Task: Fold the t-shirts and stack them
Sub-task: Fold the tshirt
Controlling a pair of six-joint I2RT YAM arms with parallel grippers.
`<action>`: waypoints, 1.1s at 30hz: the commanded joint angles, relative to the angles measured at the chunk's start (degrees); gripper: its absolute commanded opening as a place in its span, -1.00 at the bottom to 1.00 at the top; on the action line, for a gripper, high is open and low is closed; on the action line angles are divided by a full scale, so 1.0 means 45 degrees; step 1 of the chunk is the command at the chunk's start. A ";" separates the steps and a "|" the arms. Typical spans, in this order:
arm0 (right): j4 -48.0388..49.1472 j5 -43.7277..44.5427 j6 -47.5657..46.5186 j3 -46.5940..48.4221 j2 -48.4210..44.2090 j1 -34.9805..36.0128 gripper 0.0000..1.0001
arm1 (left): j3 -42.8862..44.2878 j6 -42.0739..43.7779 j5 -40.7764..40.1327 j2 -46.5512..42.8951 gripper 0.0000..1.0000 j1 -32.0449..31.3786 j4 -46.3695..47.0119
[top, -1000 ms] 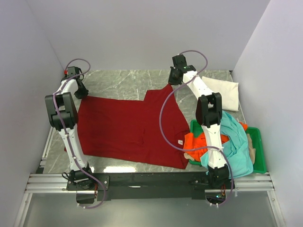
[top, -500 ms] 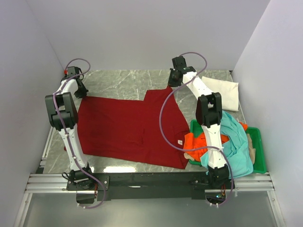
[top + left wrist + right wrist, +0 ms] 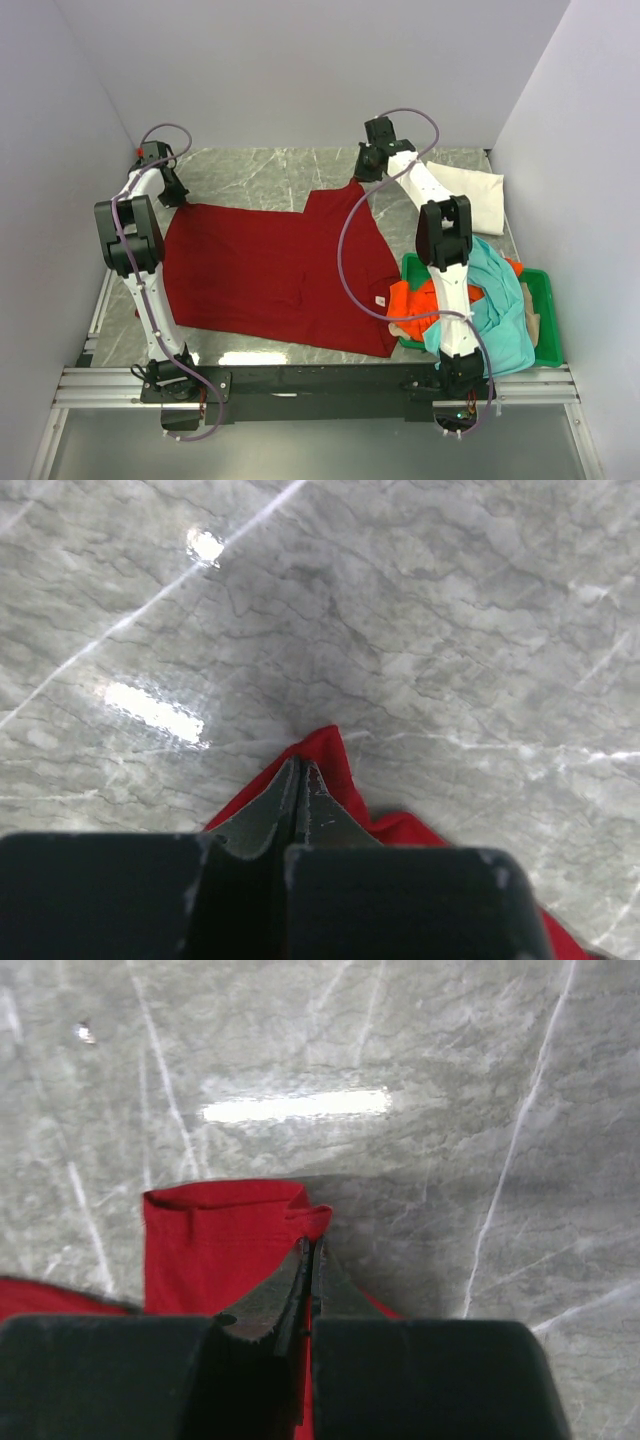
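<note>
A large dark red t-shirt point(image 3: 275, 270) lies spread flat across the marble table point(image 3: 260, 175). My left gripper point(image 3: 181, 200) is shut on its far left corner point(image 3: 325, 755), the fingers pinched together over the red cloth. At the far right corner, on the sleeve point(image 3: 225, 1235), my right gripper point(image 3: 360, 178) is shut on the fabric's edge. A white t-shirt point(image 3: 470, 195) lies folded at the far right. Orange point(image 3: 415, 300) and teal point(image 3: 500, 310) t-shirts are heaped in the green tray point(image 3: 545, 320).
The green tray stands at the near right, beside the right arm's base. Grey walls close in the table on three sides. Bare marble shows behind the red shirt and at the near left corner point(image 3: 125, 340).
My left gripper has closed onto the red shirt's far left corner. The right gripper stays shut on the sleeve, barely shifted. The shirt lies as before.
</note>
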 commanded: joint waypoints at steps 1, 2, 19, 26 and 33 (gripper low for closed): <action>0.0369 -0.0314 0.0143 0.0330 -0.1520 -0.0081 -1.00 | 0.0633 -0.0187 0.0520 -0.0057 -0.99 -0.0043 -0.0368; 0.0408 -0.0353 0.0124 0.0311 -0.1559 -0.0062 -1.00 | 0.0691 -0.0206 0.0540 -0.0057 -0.99 -0.0062 -0.0368; 0.1073 -0.1955 -0.0305 -0.1174 -0.3942 -0.0081 -1.00 | -0.0130 -0.0245 0.0383 -0.1502 -0.99 0.0074 0.0335; 0.0975 -0.1935 -0.0325 -0.0237 -0.3494 -0.0081 -1.00 | 0.0652 -0.0421 0.0716 -0.1131 -0.99 0.0074 0.0452; 0.0603 -0.1818 -0.0384 0.1384 -0.2810 -0.0120 -1.00 | 0.1511 -0.0441 0.0948 -0.0546 -0.99 0.0191 0.0335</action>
